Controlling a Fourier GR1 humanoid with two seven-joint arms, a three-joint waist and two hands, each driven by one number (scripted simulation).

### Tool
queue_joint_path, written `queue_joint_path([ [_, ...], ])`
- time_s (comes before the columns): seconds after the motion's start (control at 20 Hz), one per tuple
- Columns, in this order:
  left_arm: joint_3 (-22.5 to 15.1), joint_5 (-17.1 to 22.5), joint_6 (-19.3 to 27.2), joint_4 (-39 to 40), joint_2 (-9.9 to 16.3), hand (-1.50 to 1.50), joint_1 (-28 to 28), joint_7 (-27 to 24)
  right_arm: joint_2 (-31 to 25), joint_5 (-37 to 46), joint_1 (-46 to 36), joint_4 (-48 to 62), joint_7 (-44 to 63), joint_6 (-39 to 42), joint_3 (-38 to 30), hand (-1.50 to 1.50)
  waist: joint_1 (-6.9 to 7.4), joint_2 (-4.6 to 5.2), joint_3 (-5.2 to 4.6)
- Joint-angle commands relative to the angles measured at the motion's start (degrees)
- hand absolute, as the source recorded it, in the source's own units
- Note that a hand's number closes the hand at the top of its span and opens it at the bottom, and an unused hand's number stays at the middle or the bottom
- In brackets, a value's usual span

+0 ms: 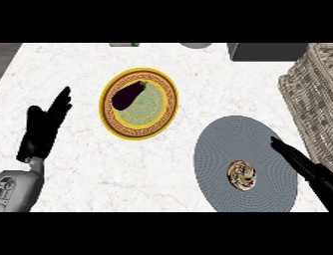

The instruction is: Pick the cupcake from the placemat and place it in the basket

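Note:
A small cupcake [242, 175] with swirled brown and cream topping sits on the round grey placemat [236, 139], a little below the mat's middle. My right hand [302, 163] is open, its straight fingers reaching over the mat's right edge, just right of the cupcake and apart from it. The wicker basket [322, 107] stands at the right edge of the counter, behind that hand. At the left, my left hand [46, 124] rests open with fingers pointing up.
A yellow patterned plate [162, 117] with a dark eggplant [127, 95] on it lies left of the placemat. A dark box [266, 51], a grey round object [196, 45] and a green item [125, 45] line the far edge.

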Motion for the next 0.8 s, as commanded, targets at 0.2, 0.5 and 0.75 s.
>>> queue_joint_path([
  [0.2, 1.31, -4.05, -0.07, -0.56, -3.67, 0.0, -0.41, 1.1, 5.29, 6.34, -3.4, 5.59, -1.42, -2.76, 2.03, -1.5, -0.03, -0.01, 0.01],
  [0.5, 1.74, -5.85, -0.95, -2.18, -5.05, 0.0, 0.83, 1.47, 8.69, 8.4, -5.15, 9.53, -2.47, -4.68, 3.52, -1.5, 0.02, 0.0, 0.01],
  [0.75, 3.54, -5.01, -2.73, -4.74, -5.16, 0.0, -1.15, 6.07, 9.62, 10.77, -5.13, 7.26, 1.09, -3.39, 4.78, -1.5, 0.0, -0.03, 0.01],
])
